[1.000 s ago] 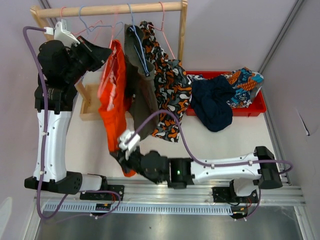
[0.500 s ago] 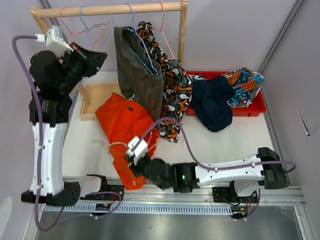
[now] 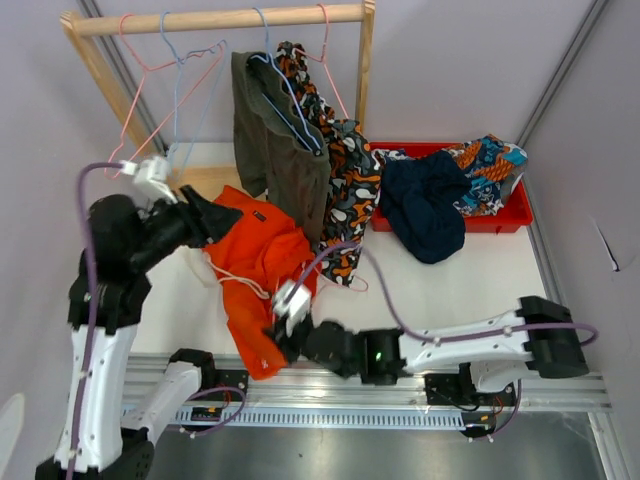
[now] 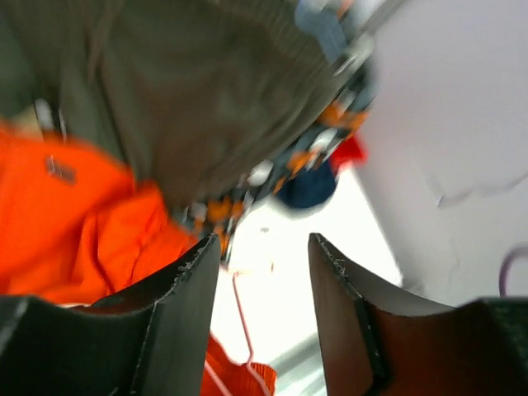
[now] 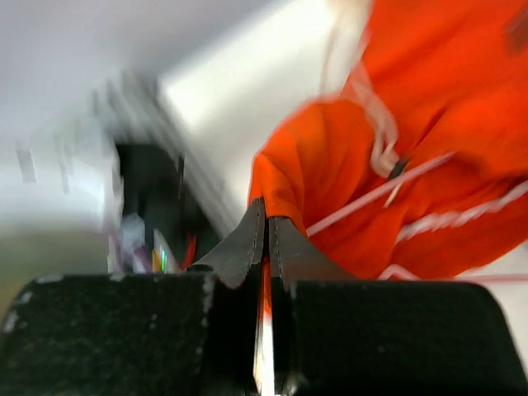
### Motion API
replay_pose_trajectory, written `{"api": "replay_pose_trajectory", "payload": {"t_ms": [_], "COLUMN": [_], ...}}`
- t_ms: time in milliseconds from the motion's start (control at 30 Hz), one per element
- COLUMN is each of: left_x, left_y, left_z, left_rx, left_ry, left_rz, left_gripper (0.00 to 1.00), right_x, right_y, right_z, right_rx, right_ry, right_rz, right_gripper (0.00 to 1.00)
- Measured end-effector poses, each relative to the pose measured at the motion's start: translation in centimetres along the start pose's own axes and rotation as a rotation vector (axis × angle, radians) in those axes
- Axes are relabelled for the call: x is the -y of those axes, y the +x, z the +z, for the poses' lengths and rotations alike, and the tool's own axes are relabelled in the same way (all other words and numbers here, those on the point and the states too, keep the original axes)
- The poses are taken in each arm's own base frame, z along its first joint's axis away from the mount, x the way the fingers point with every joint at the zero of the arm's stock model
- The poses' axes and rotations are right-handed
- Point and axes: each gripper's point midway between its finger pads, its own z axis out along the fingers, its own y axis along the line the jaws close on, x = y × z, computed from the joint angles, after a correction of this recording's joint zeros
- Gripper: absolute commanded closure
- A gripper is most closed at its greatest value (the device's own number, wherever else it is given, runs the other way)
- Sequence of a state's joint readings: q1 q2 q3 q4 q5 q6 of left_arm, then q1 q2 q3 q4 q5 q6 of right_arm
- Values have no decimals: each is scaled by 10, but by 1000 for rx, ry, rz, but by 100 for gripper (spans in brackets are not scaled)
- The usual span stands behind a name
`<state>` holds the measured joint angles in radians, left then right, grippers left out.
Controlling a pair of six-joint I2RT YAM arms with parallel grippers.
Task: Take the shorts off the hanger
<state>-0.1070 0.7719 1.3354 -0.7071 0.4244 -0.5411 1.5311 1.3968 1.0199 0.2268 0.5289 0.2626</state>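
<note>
1. Off the rail [image 3: 220, 18]: the orange shorts [image 3: 255, 262] lie crumpled on the bench [image 3: 480, 270], left of centre, reaching toward the near edge.
2. The right claw [image 5: 266, 216] is pinched tight on their orange hem by the near edge.
3. The left claw [image 4: 264, 247] hangs wide apart over the far-left end of that cloth, gripping nothing.
4. The navy shorts [image 3: 425, 205] and the teal print shorts [image 3: 492, 160] are piled in the red tray [image 3: 510, 217] at the far right corner. I judge 2 of 5 done.
5. That leaves 3: the orange shorts are still in work, and the olive shorts [image 3: 280, 150] and the blotch print shorts [image 3: 345, 175] hang on hangers at the far edge.
6. Both wrist views are blurred. A pink line crosses the orange cloth, and I can't tell whether it is hanger wire or drawstring.
</note>
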Motion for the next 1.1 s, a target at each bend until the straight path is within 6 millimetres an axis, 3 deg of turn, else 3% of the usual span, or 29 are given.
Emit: {"api": "replay_pose_trajectory", "payload": {"t_ms": [100,200,300,367,500,700,933,1100], "left_x": [-24,-31,-31,-28,-28,-59,-63,-59], "left_y": [42,74,100,119,175,264,325,349], "left_z": [23,40,45,46,51,45,55,61], "left_rx": [-177,-321,-418,-480,-653,-912,-1084,-1147], "left_ry": [-43,-40,-17,8,42,-26,-40,-47], "left_rz": [-17,3,29,50,85,104,158,188], "left_gripper": [47,46,46,47,46,39,38,36], "right_x": [-29,-53,-68,-73,-84,-91,-89,-85], "right_y": [93,167,219,237,241,235,236,239], "right_z": [-13,-27,-42,-47,-41,-36,-35,-36], "right_rx": [-182,-332,-431,-469,-481,-461,-454,-452], "right_ry": [-75,-131,-163,-168,-170,-180,-183,-169], "right_rz": [-62,-147,-225,-261,-284,-279,-286,-290], "right_gripper": [100,100,100,100,100,100,100,100]}}
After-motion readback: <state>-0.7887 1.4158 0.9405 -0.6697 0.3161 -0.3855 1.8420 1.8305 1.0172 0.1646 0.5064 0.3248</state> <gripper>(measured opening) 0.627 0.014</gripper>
